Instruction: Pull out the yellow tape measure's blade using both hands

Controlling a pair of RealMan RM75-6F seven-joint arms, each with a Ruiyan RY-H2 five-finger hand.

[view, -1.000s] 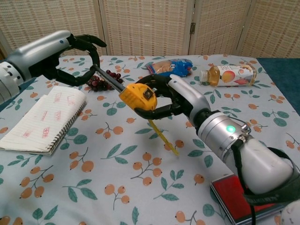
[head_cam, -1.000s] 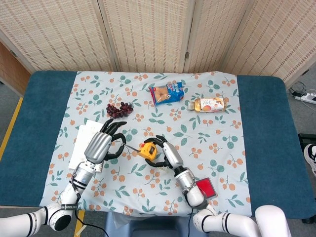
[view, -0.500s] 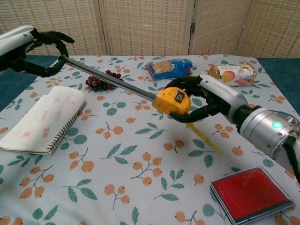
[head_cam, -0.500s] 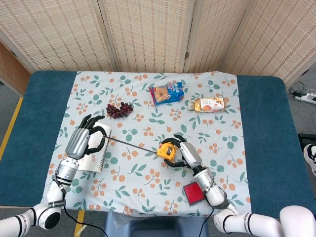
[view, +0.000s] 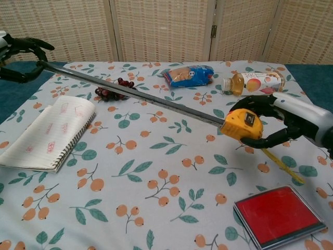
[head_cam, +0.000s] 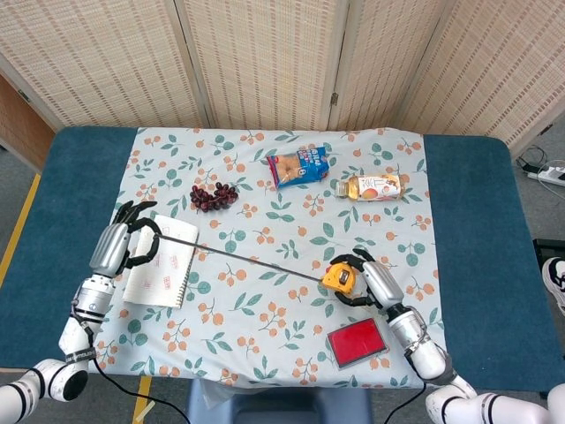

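Your right hand (head_cam: 371, 281) grips the yellow tape measure (view: 241, 124) while your left hand (head_cam: 124, 246) pinches the blade (view: 130, 94) tip, keeping it taut between them.

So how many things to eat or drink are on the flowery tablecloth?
3. A bunch of dark purple grapes lies near the back left, a blue snack packet at the back middle, and a plastic bottle of orange drink lies on its side to its right.

Woven screen (head_cam: 265, 57) behind blue table (head_cam: 468, 212)
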